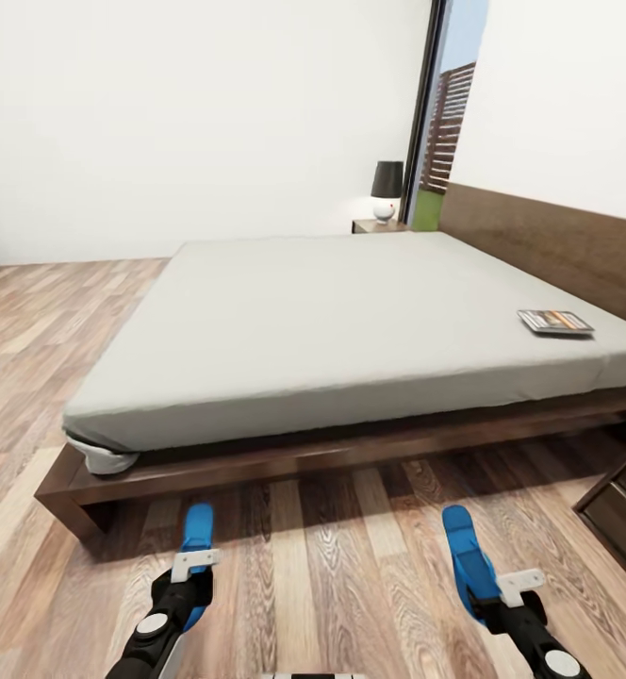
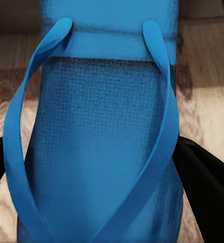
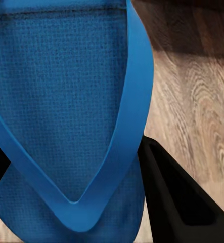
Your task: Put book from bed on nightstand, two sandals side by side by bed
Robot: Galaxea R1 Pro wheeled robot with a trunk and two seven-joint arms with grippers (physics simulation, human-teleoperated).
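Left end effector (image 1: 192, 577) grips one sandal (image 1: 198, 530), right end effector (image 1: 490, 596) the other sandal (image 1: 466, 556), both just before the bed (image 1: 351, 321) (book (image 1: 555, 322) lies on it); uneven release would likely leave them well apart

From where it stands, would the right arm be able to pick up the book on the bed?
Probably not yet. The right gripper is shut on a blue sandal, low over the floor, and the book lies far across the mattress near the headboard. Nothing blocks the way, but the gripper is occupied.
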